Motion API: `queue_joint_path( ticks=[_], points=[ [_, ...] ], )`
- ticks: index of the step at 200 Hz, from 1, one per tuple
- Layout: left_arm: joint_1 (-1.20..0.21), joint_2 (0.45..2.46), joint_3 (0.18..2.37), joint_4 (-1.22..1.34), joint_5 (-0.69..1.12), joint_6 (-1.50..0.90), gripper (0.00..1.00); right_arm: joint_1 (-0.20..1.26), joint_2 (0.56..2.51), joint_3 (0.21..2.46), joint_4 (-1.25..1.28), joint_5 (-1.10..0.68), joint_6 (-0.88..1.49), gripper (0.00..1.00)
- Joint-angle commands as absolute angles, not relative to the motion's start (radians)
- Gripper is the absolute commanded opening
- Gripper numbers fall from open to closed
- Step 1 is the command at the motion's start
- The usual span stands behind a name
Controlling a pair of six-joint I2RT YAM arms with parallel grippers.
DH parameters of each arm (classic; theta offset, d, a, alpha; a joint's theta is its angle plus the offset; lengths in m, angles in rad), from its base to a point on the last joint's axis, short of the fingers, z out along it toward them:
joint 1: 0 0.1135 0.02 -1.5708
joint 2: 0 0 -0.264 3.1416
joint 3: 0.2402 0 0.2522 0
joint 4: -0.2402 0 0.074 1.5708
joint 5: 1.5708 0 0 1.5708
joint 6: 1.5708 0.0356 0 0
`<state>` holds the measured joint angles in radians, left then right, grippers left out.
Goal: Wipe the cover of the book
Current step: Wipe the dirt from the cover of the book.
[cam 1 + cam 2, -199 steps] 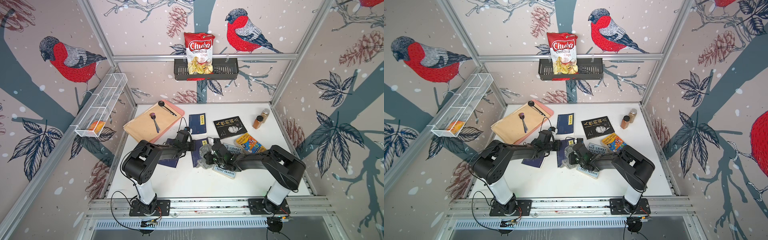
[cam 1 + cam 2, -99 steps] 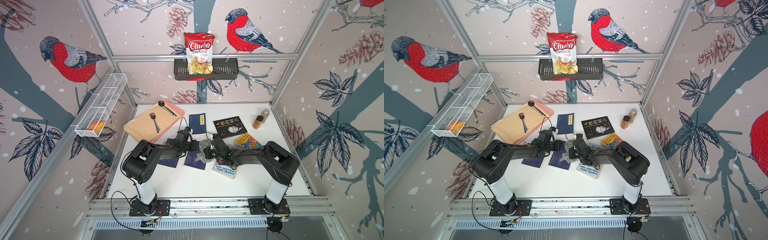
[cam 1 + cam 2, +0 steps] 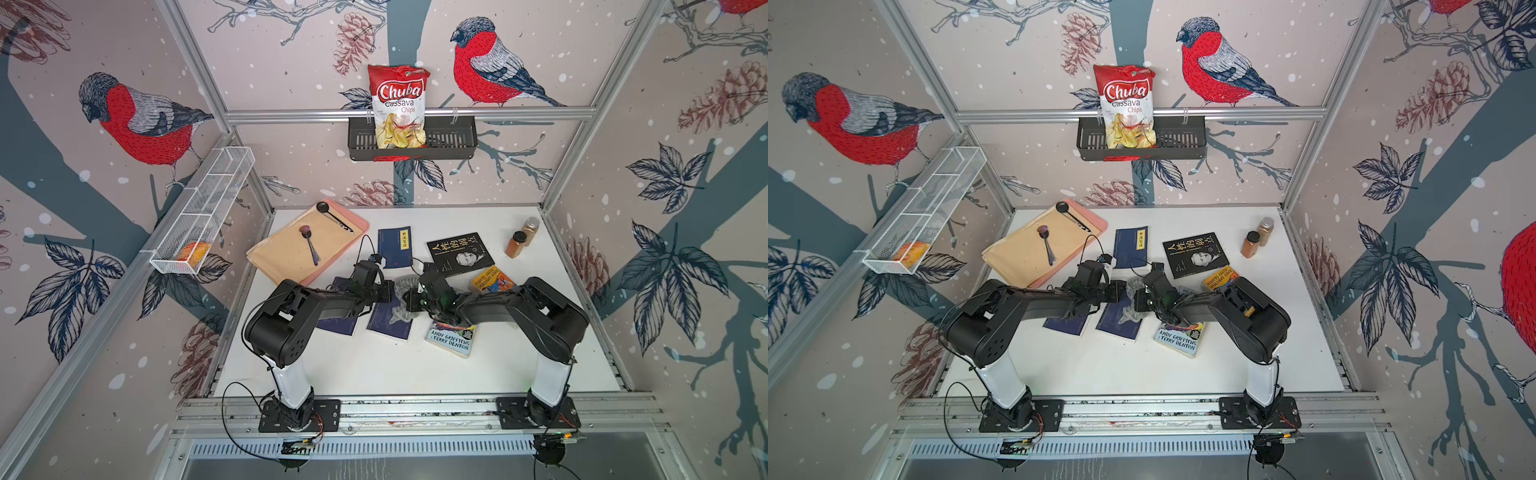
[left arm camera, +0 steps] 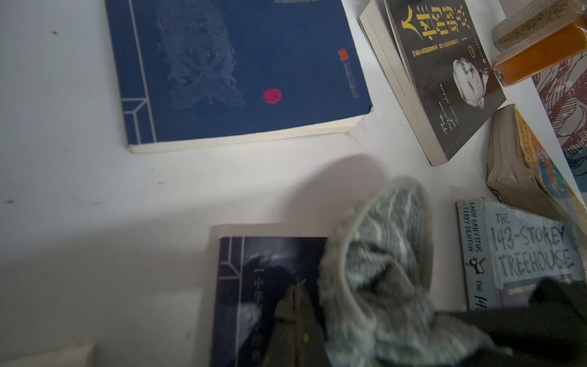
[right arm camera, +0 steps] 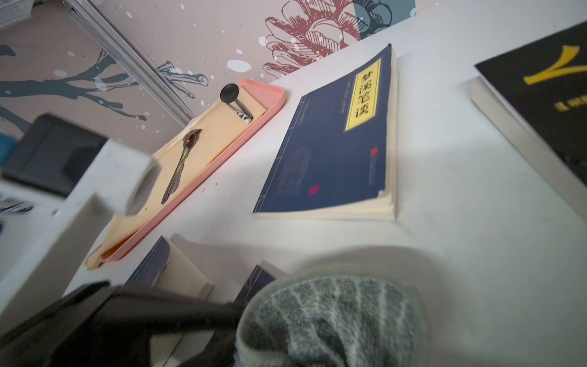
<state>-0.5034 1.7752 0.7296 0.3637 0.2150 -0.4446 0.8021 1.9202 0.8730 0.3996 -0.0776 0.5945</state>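
Observation:
The dark blue book (image 3: 390, 323) (image 3: 1118, 323) lies flat mid-table between my two arms. My left gripper (image 3: 384, 291) (image 4: 298, 295) is shut with nothing in it, and its tips rest on the book's cover (image 4: 241, 302) near the far end. My right gripper (image 3: 410, 300) (image 3: 1140, 300) is shut on a grey striped cloth (image 3: 404, 286) (image 4: 381, 270) (image 5: 333, 317). The cloth is bunched over the book's far right corner and hides the right fingertips.
Around it lie a second blue book (image 3: 340, 326) under the left arm, a blue book with a yellow label (image 3: 395, 247), a black book (image 3: 459, 253), an orange book (image 3: 492, 280) and the Treehouse book (image 3: 451, 338). Two spice jars (image 3: 515, 244) stand back right. A pink tray (image 3: 361, 222) with spoons lies back left.
My right gripper has dragged the cloth along the cover from the book's near part toward its far end. The left gripper has stayed where it was.

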Motion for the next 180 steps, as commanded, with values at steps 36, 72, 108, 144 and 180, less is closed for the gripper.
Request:
queue_joint_path(
  ticks=[36,72,108,144,180],
  points=[
    [-0.502,1.729,0.676,0.132,0.180,-0.442,0.00,0.713,2.018,0.967,0.099,-0.020,0.486,0.00],
    [-0.502,1.701,0.666,0.121,0.169,-0.439,0.00,0.750,1.947,0.971,0.090,0.033,0.438,0.00],
    [-0.502,1.718,0.671,0.123,0.173,-0.438,0.00,0.848,1.768,0.948,0.051,0.087,0.406,0.00],
    [-0.502,1.726,0.669,0.130,0.169,-0.436,0.00,0.916,1.695,0.904,0.000,0.021,0.466,0.01],
    [-0.503,1.732,0.673,0.128,0.169,-0.433,0.00,0.910,1.731,0.802,0.047,-0.020,0.559,0.01]
  ],
)
